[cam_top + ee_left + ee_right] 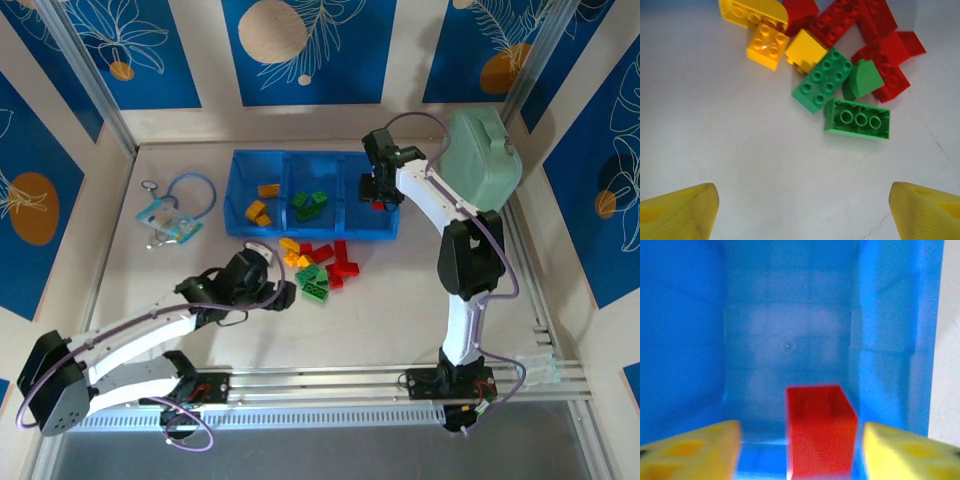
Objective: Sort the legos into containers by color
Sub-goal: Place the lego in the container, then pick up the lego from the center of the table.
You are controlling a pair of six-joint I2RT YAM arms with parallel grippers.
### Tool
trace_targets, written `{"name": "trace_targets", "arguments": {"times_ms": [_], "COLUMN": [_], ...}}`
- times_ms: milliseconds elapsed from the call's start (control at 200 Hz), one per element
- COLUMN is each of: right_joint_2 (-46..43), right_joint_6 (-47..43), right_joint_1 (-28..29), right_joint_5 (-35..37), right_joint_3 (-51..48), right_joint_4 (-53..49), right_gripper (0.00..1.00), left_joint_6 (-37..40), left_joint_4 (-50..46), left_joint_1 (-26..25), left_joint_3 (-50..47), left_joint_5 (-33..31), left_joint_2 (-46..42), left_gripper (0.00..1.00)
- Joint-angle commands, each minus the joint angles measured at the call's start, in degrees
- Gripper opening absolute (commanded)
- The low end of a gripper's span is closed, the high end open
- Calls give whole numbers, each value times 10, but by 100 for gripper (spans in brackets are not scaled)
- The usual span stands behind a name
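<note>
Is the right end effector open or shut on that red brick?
Open: the right end effector has fingers set wider than the red brick; blue tray shows beside it.

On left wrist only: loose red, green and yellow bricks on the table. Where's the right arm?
Observer: Right end effector is over the tray, at its right compartment.
Operator: Holding anything?
Observer: A red brick is between its fingers, with tray floor showing between brick and finger; the jaws look open.
Operator: Other compartments?
Observer: Yellow bricks in the left one, green bricks in the middle.
</note>
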Motion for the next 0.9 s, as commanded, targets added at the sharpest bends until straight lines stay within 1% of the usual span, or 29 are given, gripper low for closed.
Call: {"name": "trace_targets", "arguments": {"times_ms": [0, 110, 230, 380, 550, 710, 896], "right_joint_2": [-39, -101, -184, -282, -381, -444, -489], "right_joint_6": [-18, -8, 6, 29, 46, 57, 66], "right_joint_1": [9, 21, 33, 30, 14, -4, -26], "right_joint_5": [2, -7, -28, -47, -66, -77, -92], "right_joint_3": [43, 6, -75, -175, -280, -354, -403], "right_joint_4": [-19, -5, 33, 59, 80, 89, 96], "right_gripper": [82, 83, 83, 84, 85, 85, 85], "left_joint_6": [-12, -3, 14, 25, 28, 35, 49], "left_joint_4": [25, 45, 37, 32, 27, 25, -1], "left_joint_1": [-27, -52, -72, -77, -78, -78, -78], "left_joint_3": [7, 31, 79, 123, 154, 180, 221], "left_joint_5": [-6, 0, 9, 25, 29, 23, -6], "left_joint_2": [33, 83, 155, 237, 299, 334, 376], "left_gripper": [88, 87, 87, 88, 88, 88, 88]}}
